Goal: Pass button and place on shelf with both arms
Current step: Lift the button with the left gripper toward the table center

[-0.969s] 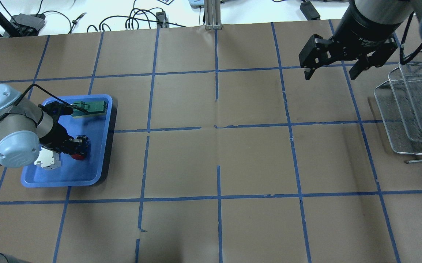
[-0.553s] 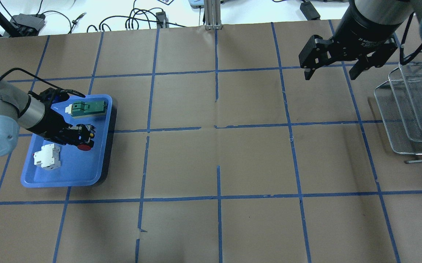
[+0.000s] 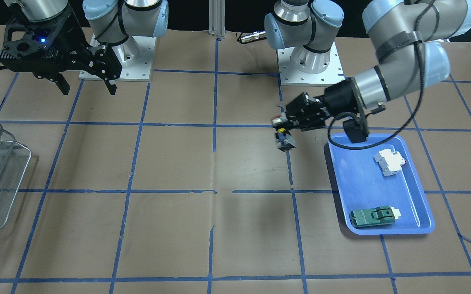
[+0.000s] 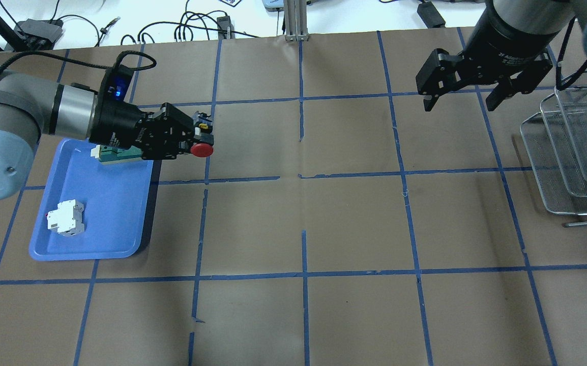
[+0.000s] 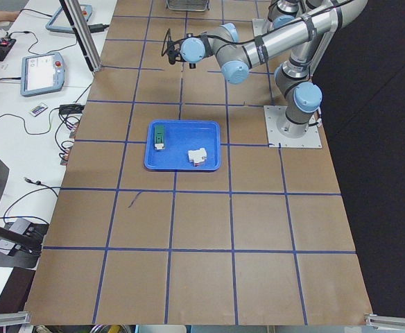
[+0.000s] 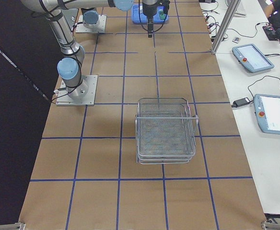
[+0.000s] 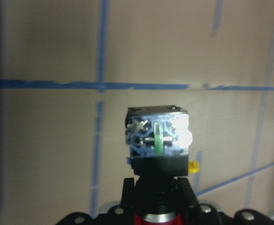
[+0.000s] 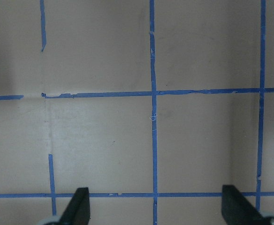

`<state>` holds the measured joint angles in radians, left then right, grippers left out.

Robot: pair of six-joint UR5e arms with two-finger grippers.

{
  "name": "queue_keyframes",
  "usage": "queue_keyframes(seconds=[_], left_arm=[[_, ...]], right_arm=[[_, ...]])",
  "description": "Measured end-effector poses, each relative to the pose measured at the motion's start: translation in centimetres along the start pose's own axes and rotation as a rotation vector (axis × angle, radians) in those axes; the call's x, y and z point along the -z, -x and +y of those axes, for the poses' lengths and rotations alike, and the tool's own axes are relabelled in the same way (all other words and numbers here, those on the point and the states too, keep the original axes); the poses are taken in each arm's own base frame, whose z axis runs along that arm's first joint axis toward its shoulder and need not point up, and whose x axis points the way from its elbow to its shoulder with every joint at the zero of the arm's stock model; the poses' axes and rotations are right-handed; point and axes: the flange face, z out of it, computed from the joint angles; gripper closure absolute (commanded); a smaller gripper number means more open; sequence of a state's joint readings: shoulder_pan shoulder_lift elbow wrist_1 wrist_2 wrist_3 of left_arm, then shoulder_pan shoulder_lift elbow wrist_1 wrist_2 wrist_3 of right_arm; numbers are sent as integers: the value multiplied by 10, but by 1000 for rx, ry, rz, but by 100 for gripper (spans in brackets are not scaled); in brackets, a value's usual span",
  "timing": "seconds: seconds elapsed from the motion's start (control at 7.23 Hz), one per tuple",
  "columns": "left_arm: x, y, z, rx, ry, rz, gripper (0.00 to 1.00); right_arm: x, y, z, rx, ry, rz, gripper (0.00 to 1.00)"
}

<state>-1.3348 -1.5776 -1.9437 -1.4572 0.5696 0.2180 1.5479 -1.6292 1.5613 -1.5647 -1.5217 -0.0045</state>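
My left gripper (image 4: 197, 138) is shut on the button (image 4: 201, 147), whose red cap points toward the table's front. It holds the button in the air just past the blue tray's far right corner. The front-facing view shows the button (image 3: 283, 138) hanging at the gripper tip (image 3: 281, 126). The left wrist view shows its block end (image 7: 158, 140) between the fingers. My right gripper (image 4: 459, 104) is open and empty, high over the table's far right, next to the wire shelf (image 4: 573, 162). It also shows in the front-facing view (image 3: 88, 90).
The blue tray (image 4: 90, 252) lies at the left and holds a white breaker block (image 4: 64, 217) and a green flat part (image 4: 120, 153), partly under my left gripper. The shelf (image 6: 166, 129) stands at the table's right end. Brown paper with blue tape lines covers the table.
My left gripper has lifted the button out of the tray and carried it up and to the right, past the tray's far right corner. The right arm has not moved.
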Motion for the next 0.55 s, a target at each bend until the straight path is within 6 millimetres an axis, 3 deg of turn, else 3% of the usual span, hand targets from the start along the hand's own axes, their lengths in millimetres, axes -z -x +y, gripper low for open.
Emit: queue_keyframes(seconds=[0.42,0.55], left_arm=[[-75,-67,33,44,111,394,100],[-91,-86,45,36,141,496,100]], right_arm=[[0,-1,-1,3,3,0,0],[-1,-1,-1,4,4,0,0]])
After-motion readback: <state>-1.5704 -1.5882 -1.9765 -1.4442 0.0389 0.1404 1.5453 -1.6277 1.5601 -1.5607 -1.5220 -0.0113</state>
